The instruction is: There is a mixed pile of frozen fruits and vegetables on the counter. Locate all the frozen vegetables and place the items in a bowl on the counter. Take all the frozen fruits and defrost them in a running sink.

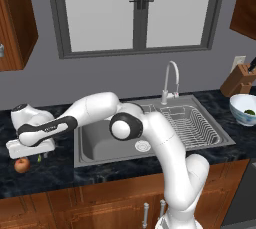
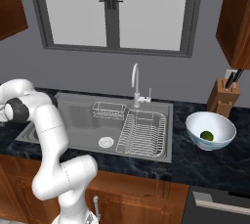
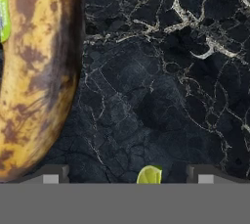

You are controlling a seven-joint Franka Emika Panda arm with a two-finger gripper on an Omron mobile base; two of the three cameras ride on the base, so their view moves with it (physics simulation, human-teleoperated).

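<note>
Arm bent far left, gripper (image 3: 128,171) low over counter (image 3: 166,81), jaws wide, empty; green bit (image 3: 149,174) seemingly between tips.

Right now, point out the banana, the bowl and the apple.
banana (image 3: 41,66), hand view, on its spotted peel mid-length.
bowl (image 2: 220,141), right base view, on its outer wall.
apple (image 1: 22,164), left base view, on its red skin.

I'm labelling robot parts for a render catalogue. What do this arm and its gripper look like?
The arm is glossy white with rounded, tube-like links and dark grey to black joint caps and bands. The gripper has a blocky white hand and two small grey finger tips. No cables are visible.
</note>
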